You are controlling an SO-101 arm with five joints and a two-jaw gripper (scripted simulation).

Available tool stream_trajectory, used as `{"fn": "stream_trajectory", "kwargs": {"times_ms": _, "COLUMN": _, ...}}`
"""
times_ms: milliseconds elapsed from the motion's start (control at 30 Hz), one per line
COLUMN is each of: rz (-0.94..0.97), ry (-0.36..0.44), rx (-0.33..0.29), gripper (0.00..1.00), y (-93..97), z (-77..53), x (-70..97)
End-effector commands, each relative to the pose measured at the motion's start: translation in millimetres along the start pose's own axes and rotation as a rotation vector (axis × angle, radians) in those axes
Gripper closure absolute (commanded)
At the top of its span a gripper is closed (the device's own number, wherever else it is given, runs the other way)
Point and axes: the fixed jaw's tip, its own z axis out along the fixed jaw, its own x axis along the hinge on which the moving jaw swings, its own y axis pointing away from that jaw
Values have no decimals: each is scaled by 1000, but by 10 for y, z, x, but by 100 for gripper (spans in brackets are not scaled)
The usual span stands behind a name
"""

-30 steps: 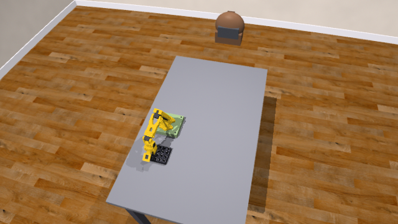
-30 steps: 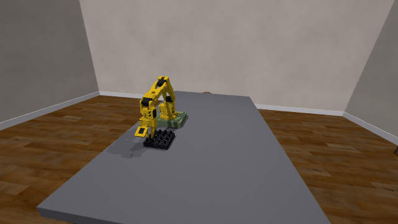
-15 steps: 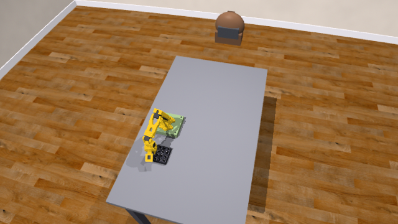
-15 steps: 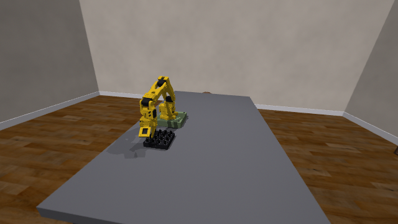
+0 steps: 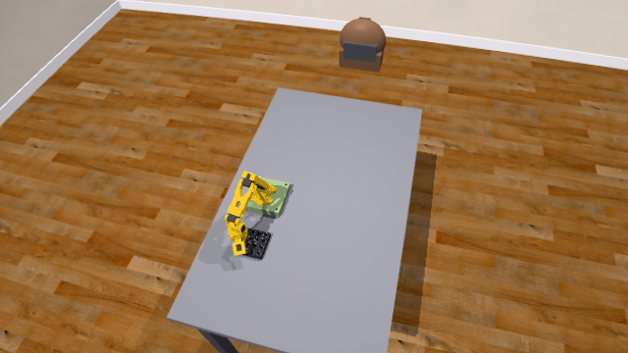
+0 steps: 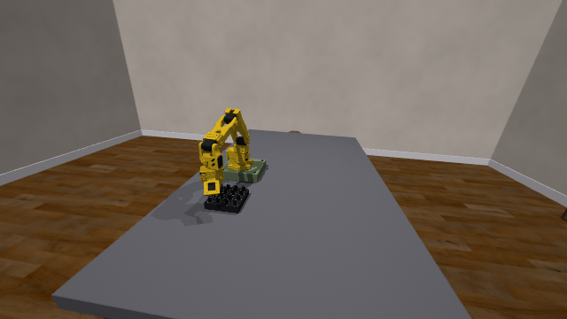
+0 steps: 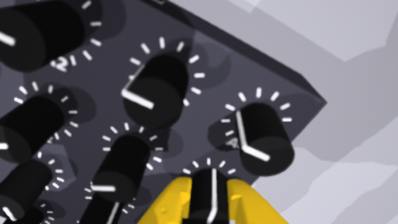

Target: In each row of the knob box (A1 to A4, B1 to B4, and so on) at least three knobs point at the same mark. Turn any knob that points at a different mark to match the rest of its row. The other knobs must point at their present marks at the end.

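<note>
The black knob box [image 5: 257, 243] lies on the grey table just in front of the arm's green base; it also shows in the exterior view [image 6: 226, 199]. My yellow gripper [image 7: 210, 205] reaches straight down onto the box's left edge and is shut on a black knob [image 7: 210, 192] with a white pointer line, at the bottom middle of the wrist view. The corner knob [image 7: 262, 137] next to it points up-left. Another knob [image 7: 155, 90] further in points likewise. Other knobs on the left are partly cut off. In the top and exterior views the gripper [image 5: 238, 245] hides the held knob.
The green base plate [image 5: 270, 197] stands right behind the box. The table's left edge runs close to the box. A brown round object [image 5: 362, 43] stands on the floor far beyond the table.
</note>
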Motion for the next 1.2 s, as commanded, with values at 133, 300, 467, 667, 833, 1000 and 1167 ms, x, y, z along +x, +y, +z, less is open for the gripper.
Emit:
{"fn": "stream_trajectory", "kwargs": {"times_ms": 133, "rz": -124, "ry": 15, "rx": -12, "gripper": 99, "y": 3, "z": 26, "x": 34}}
{"fn": "stream_trajectory", "kwargs": {"times_ms": 300, "rz": -211, "ry": 15, "rx": -13, "gripper": 99, "y": 2, "z": 26, "x": 39}}
{"fn": "stream_trajectory", "kwargs": {"times_ms": 467, "rz": -264, "ry": 14, "rx": -13, "gripper": 99, "y": 1, "z": 25, "x": 42}}
{"fn": "stream_trajectory", "kwargs": {"times_ms": 667, "rz": -368, "ry": 14, "rx": -14, "gripper": 99, "y": -1, "z": 25, "x": 48}}
{"fn": "stream_trajectory", "kwargs": {"times_ms": 833, "rz": -456, "ry": 13, "rx": -15, "gripper": 99, "y": -3, "z": 25, "x": 52}}
{"fn": "stream_trajectory", "kwargs": {"times_ms": 1000, "rz": -525, "ry": 13, "rx": -15, "gripper": 99, "y": -4, "z": 25, "x": 56}}
{"fn": "stream_trajectory", "kwargs": {"times_ms": 1167, "rz": -595, "ry": 12, "rx": -16, "gripper": 99, "y": -7, "z": 25, "x": 59}}
